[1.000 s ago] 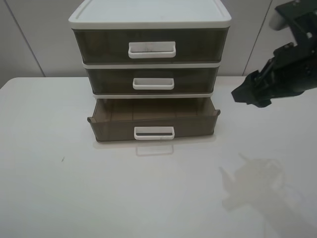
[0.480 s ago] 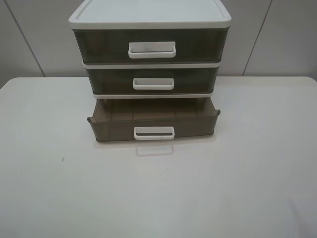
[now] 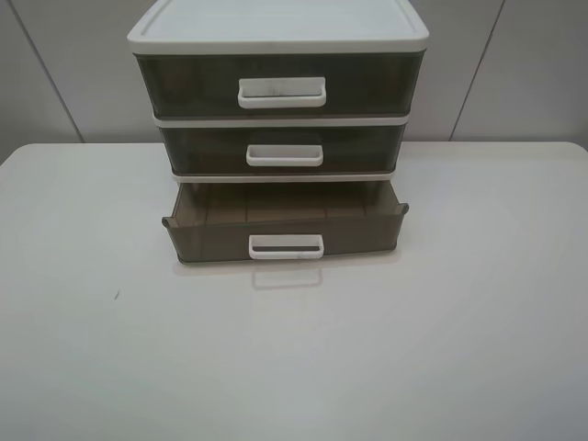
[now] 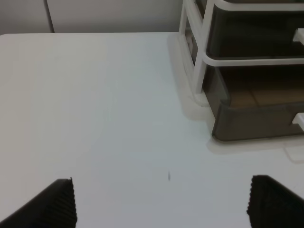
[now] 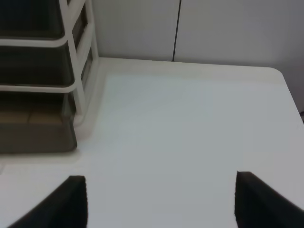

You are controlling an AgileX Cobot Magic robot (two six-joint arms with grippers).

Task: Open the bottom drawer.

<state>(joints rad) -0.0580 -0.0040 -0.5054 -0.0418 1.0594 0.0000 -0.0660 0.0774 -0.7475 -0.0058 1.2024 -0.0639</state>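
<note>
Exterior high view: white three-drawer unit (image 3: 278, 28) stands at the back middle of the white worktop (image 3: 119, 358), against a pale panelled wall (image 3: 55, 83). The bottom drawer (image 3: 285, 230) is pulled partway out toward the camera, its smoky brown front standing clear of the frame; its open top shows a ribbed inner floor, and its small white loop handle (image 3: 286, 245) with dark slot sits centred on the front. The top drawer (image 3: 278, 84) and the middle drawer (image 3: 281, 147) are flush with the frame. No arm appears in this view. A tiny dark speck (image 3: 116, 295) marks the worktop front-left of the unit. Left wrist view: the left gripper (image 4: 161, 209) shows as two black ribbed fingertips at the frame edge with jaws wide apart, nothing between them, above bare worktop; the drawer's corner and side wall sit well beyond it, and the same speck lies between. Right wrist view: the right gripper (image 5: 159, 202) likewise has jaws spread wide and empty, well apart from the drawer's other corner; this view shows the worktop's rounded far corner (image 5: 278, 73).
</note>
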